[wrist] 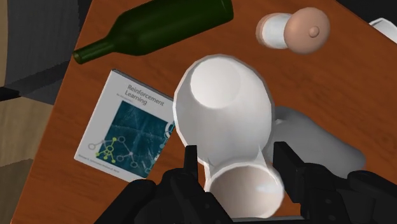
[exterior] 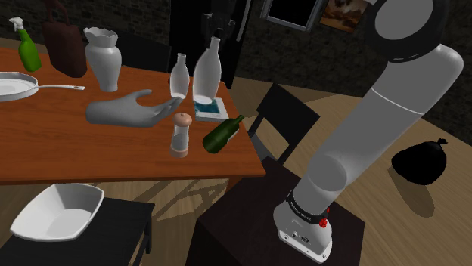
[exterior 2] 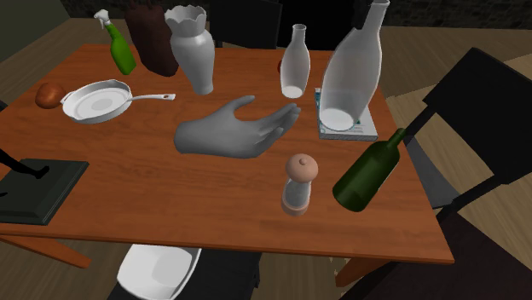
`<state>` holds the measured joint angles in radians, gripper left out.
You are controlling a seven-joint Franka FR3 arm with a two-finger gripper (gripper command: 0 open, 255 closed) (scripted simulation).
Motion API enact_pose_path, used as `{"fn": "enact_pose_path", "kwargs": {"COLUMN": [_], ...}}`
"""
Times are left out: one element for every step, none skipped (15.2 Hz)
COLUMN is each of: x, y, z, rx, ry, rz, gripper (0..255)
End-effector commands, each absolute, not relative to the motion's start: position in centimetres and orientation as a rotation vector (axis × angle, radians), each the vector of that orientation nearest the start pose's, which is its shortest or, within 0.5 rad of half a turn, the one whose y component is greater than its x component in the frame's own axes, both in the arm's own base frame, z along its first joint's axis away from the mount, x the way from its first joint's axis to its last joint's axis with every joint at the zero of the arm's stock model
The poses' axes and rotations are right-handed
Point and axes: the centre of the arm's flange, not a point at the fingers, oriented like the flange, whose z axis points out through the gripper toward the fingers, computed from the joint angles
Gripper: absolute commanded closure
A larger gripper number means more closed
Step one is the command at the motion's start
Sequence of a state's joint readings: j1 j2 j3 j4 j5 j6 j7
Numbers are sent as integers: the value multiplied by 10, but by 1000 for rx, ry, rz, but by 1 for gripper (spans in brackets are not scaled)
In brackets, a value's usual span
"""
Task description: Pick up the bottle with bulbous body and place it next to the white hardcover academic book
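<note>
Bottle (wrist: 222, 105), pale white and bulbous, seemingly hangs above the book (wrist: 127, 121), neck clasped by the tool (wrist: 236, 153).

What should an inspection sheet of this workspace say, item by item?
Surface: wooden table, crowded.
Job's things: pale bottle, base by the book; lifted or resting, unclear.
Clutter: grey hand model, green bottle lying, grinder, small bottle, vase, pan, spray bottle.
Grippers: gripper shut on the pale bottle's neck.
Cables: nothing seen.
Surroundings: chair, black bag on the floor, white bowl on a dark side table.
</note>
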<state>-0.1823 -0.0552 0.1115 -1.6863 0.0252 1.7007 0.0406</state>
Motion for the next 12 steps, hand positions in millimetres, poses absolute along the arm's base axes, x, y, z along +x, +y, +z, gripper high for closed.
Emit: {"fn": "enact_pose_path", "kwargs": {"x": [547, 547, 547, 547, 547, 547, 547, 547, 547, 547, 547, 547], "y": [-35, -35, -35, -35, -35, -35, -35, -35, -35, -35, -35, -35], "z": [601, 595, 590, 585, 579, 574, 569, 564, 558, 553, 548, 543], "rx": [-3117, -3117, -3117, -3117, -3117, -3117, -3117, -3117, -3117, -3117, -3117, -3117], "ry": [178, 178, 178, 178, 178, 178, 178, 178, 178, 178, 178, 178], "rz": [-110, -110, -110, -110, -110, -110, -110, -110, -110, -110, -110, -110], "gripper": [255, 255, 255, 255, 255, 255, 255, 255, 255, 255, 255, 255]}}
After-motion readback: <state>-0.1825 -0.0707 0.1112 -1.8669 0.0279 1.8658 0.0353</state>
